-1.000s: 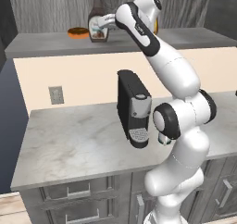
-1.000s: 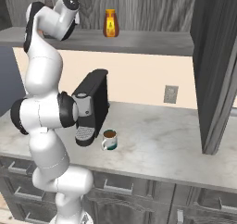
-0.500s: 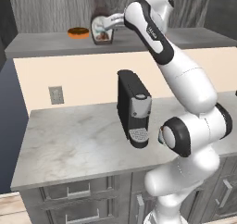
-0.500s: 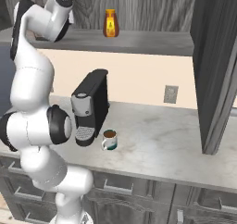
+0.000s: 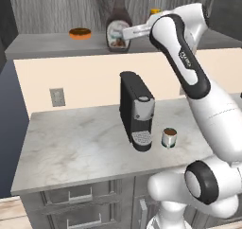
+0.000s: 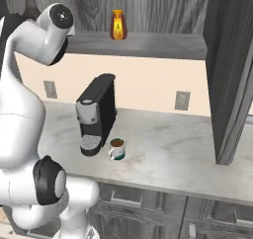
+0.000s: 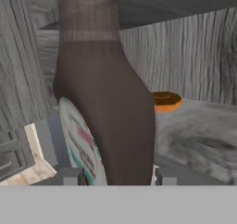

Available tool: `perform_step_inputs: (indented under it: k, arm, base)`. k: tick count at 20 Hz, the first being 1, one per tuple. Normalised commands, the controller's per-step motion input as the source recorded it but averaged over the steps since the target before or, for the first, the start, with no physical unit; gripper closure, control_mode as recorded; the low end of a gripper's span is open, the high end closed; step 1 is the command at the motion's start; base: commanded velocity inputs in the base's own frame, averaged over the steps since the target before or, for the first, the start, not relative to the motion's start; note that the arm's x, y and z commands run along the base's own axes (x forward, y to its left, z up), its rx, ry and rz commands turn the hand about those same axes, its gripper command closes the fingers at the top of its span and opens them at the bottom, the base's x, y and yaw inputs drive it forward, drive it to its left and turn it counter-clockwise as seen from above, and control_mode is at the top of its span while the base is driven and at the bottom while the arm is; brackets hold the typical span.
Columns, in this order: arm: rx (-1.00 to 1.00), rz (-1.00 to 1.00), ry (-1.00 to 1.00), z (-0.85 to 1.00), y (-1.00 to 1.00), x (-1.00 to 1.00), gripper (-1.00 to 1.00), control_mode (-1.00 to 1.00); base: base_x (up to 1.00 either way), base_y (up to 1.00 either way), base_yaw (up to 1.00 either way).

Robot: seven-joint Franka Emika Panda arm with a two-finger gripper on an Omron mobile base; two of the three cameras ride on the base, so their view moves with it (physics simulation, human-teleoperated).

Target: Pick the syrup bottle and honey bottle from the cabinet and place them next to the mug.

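The syrup bottle [image 5: 117, 28], dark brown with a black cap and a white label, is held at the front edge of the cabinet ledge [image 5: 42, 44]. My gripper [image 5: 124, 34] reaches it from the right and is shut on its lower body. In the hand view the syrup bottle [image 7: 106, 102] rises close up from between my gripper's [image 7: 115, 176] two fingertips, which press its sides. The small orange honey bottle [image 6: 117, 24] stands farther right on the cabinet [image 6: 148, 45]. The mug [image 5: 169, 137] with brown liquid sits on the marble counter beside the coffee machine [image 5: 136, 110].
An orange-brown doughnut [image 5: 80, 33] lies on the ledge left of the syrup bottle. Power outlets [image 5: 57, 97] sit on the cream wall. A tall dark cabinet side [image 6: 232, 70] stands at the counter's right end. Bare marble counter [image 5: 71, 143] spreads left of the coffee machine.
The jaws have narrowed onto the syrup bottle. The arm has swung, and bottle and hand have shifted a little to the right along the ledge, away from the doughnut.
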Motion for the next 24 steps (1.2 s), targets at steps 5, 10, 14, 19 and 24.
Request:
perform_step_inputs:
  k: [5,10,14,19,24]
  arm:
    - [0.04,0.00,-0.21,-0.13,-0.56,-1.00,1.00,-1.00]
    - [0.00,0.00,-0.19,-0.23,-0.73,-1.00,1.00,-1.00]
    - [0.00,0.00,-0.08,-0.28,-0.89,-0.99,1.00,-1.00]
    - [0.00,0.00,0.00,-0.25,-1.00,-0.81,1.00,-1.00]
    - [0.00,-0.04,0.03,-0.32,-1.00,-0.45,1.00,-1.00]
  base:
    - [0.00,0.00,0.00]
    - [0.00,0.00,0.00]
    - [0.00,0.00,0.00]
    - [0.00,0.00,0.00]
    - [0.00,0.00,0.00]
